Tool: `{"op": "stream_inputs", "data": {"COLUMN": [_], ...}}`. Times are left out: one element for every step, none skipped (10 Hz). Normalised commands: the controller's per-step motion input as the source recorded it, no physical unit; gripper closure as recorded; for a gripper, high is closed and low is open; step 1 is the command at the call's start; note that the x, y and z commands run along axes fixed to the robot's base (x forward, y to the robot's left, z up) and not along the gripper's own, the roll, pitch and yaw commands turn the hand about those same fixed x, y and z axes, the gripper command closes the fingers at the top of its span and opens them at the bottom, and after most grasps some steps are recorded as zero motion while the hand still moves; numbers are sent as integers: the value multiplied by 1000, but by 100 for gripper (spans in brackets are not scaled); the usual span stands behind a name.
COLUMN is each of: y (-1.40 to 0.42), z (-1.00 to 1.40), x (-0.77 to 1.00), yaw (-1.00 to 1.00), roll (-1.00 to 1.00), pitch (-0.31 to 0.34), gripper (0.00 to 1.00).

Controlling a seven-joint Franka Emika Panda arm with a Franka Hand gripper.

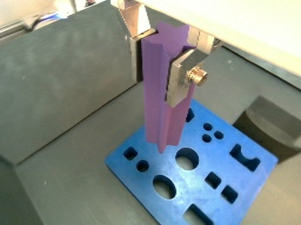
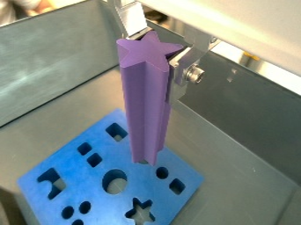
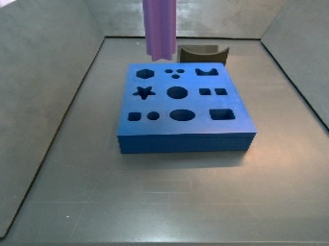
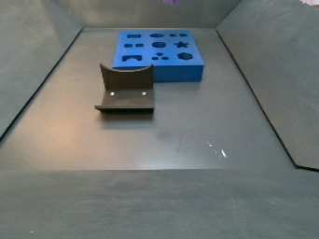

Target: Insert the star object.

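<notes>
My gripper (image 1: 161, 66) is shut on the purple star object (image 1: 163, 97) near its upper end and holds it upright, with a silver finger (image 1: 182, 79) on each side. In a wrist view the star-shaped top face (image 2: 150, 51) shows between the fingers. The rod hangs above the blue block (image 3: 180, 110), its lower end clear of the block's top. The star hole (image 3: 145, 93) is open, and in a wrist view it lies apart from the rod's lower end (image 2: 141, 209). In a side view only the rod (image 3: 158, 29) shows; the gripper is out of frame.
The dark fixture (image 4: 125, 89) stands on the floor beside the blue block (image 4: 162, 56) and also shows in a side view (image 3: 202, 53). Grey sloping walls (image 3: 77, 106) enclose the floor. The block has several other shaped holes.
</notes>
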Motion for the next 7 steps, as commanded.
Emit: {"op": "stream_inputs", "data": {"y": [0,0,143,343,534,514,294], "z": [-531,-546,-637,-623,-540,-471,-471], "x": [-14,-23,-71,-146,-254,-266,-197], "yaw": [-1000,-1000,-903,-686,-474,-489,-737], "roll": [0,3,20,26,23,30,0], "pitch": [23,31,81,84,40,11,7], "gripper": [100,100,100,100,100,100,100]}}
